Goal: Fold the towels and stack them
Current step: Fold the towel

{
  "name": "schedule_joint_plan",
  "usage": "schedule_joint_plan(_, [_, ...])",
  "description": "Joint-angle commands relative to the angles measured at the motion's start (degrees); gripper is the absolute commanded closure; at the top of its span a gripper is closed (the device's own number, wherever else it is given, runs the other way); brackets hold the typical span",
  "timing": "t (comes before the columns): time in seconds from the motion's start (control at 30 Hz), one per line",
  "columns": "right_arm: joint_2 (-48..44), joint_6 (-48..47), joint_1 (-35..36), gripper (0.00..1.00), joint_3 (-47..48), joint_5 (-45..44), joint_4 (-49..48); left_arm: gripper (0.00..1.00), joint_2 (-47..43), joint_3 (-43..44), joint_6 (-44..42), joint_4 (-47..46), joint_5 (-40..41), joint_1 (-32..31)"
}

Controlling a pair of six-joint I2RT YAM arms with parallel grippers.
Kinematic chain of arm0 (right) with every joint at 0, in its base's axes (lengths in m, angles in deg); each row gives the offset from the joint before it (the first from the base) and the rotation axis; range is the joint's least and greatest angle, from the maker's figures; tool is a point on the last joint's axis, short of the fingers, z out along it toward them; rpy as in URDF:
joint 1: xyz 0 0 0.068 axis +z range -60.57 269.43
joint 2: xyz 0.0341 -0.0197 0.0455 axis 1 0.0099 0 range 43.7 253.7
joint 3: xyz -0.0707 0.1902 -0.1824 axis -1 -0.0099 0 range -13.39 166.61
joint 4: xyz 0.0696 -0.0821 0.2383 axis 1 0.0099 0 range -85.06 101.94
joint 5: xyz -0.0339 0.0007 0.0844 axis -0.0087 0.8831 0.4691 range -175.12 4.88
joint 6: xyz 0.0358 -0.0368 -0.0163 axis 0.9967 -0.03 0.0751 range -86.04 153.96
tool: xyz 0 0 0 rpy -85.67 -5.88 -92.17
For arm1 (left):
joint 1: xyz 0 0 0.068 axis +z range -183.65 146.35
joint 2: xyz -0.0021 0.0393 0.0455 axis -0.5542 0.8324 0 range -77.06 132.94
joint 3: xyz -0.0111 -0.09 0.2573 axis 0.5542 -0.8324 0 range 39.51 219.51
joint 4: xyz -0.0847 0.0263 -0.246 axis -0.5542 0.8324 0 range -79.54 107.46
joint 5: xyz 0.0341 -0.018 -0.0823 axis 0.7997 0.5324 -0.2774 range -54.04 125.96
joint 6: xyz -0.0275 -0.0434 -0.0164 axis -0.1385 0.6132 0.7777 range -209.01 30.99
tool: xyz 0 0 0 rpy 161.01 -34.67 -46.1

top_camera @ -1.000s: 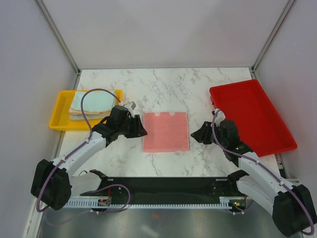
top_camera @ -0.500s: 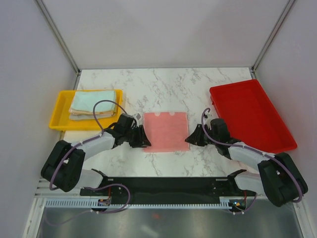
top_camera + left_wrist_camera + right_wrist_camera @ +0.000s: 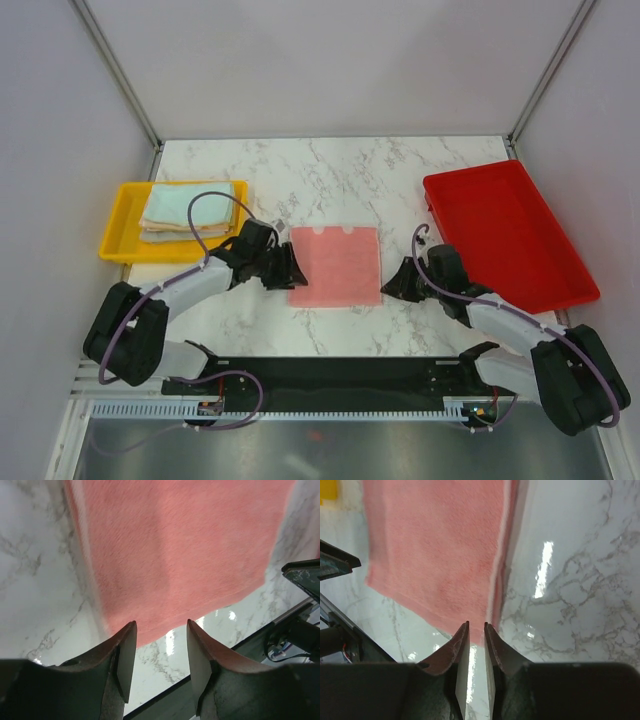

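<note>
A pale pink towel (image 3: pixel 335 266) lies flat in the middle of the marble table. My left gripper (image 3: pixel 298 270) sits low at the towel's near left corner. In the left wrist view it (image 3: pixel 160 625) is open, and the towel's edge (image 3: pixel 175 555) lies just ahead of the tips with nothing between them. My right gripper (image 3: pixel 392 282) is low at the towel's near right corner. Its jaws (image 3: pixel 476 625) stand a narrow gap apart. The towel's corner (image 3: pixel 435 545) lies just beyond the tips, not pinched. Folded towels (image 3: pixel 190 208), mint green on top, are stacked in the yellow tray.
The yellow tray (image 3: pixel 115 225) stands at the left and an empty red tray (image 3: pixel 500 230) at the right. A black rail (image 3: pixel 330 375) runs along the table's near edge, close behind both grippers.
Both arms have dropped low to the table. The left gripper has slid right to the towel's near left corner. The right gripper's jaws have narrowed beside the near right corner.
</note>
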Motion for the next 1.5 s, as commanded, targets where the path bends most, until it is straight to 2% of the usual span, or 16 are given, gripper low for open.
schedule_joint_plan(0.0, [-5.1,1.0,0.1,0.75,6.7,-3.8,7.3,0.48,-3.0,10.2,-2.8,6.0,2.5,0.8])
schedule_joint_plan(0.2, [0.5,1.7,0.1,0.73,10.3,-0.9,1.8,0.47,7.5,21.8,-6.9,5.8,1.9,5.8])
schedule_joint_plan(0.27, [2.7,2.7,0.1,0.73,8.3,0.4,-3.0,0.48,14.4,25.1,-8.9,6.2,1.3,6.3])
schedule_joint_plan(0.43, [7.3,4.3,0.2,0.73,4.0,1.0,-10.2,0.48,23.6,32.0,-11.7,4.4,2.6,6.7])
schedule_joint_plan(0.63, [7.6,0.5,0.3,0.71,3.4,-3.9,-5.2,0.47,30.7,38.0,-11.3,4.6,-1.0,8.6])
schedule_joint_plan(0.73, [6.6,-3.1,0.2,0.7,7.9,-5.0,-0.3,0.46,29.5,40.9,-12.3,6.1,-3.2,10.3])
schedule_joint_plan(0.8, [5.5,-4.5,0.2,0.65,13.1,-5.9,4.2,0.45,28.9,43.2,-14.5,6.4,-6.5,12.3])
schedule_joint_plan(0.83, [5.7,-6.1,0.1,0.61,15.0,-6.4,5.4,0.44,29.3,44.2,-15.6,6.6,-8.0,13.0])
schedule_joint_plan(0.87, [6.4,-7.6,-0.1,0.51,19.2,-6.3,6.6,0.44,29.9,45.3,-16.9,6.9,-11.9,14.5])
schedule_joint_plan(0.93, [12.2,-13.2,-1.2,0.45,23.9,-4.1,7.3,0.44,32.8,48.6,-22.7,11.0,-12.3,15.1])
schedule_joint_plan(0.97, [15.0,-15.4,-1.9,0.37,29.5,-2.9,9.7,0.44,33.9,49.5,-24.9,12.8,-11.6,15.3])
schedule_joint_plan(1.07, [26.5,-20.4,-5.7,0.32,39.9,1.5,13.6,0.43,35.5,50.2,-30.2,14.6,-12.9,15.5])
schedule_joint_plan(1.1, [30.8,-21.0,-6.5,0.3,41.8,6.4,13.8,0.43,35.7,49.9,-32.5,14.6,-13.7,15.4])
schedule_joint_plan(1.23, [40.6,-26.0,-9.3,0.27,52.8,12.5,20.6,0.39,38.4,51.6,-39.5,17.4,-15.8,15.5])
schedule_joint_plan(1.3, [45.6,-30.0,-10.4,0.27,58.6,15.0,24.2,0.41,40.6,53.3,-42.7,21.1,-14.3,15.5])
schedule_joint_plan(1.47, [53.6,-36.1,-12.3,0.29,66.0,22.0,31.6,0.4,42.7,53.8,-44.4,21.8,-17.0,15.9])
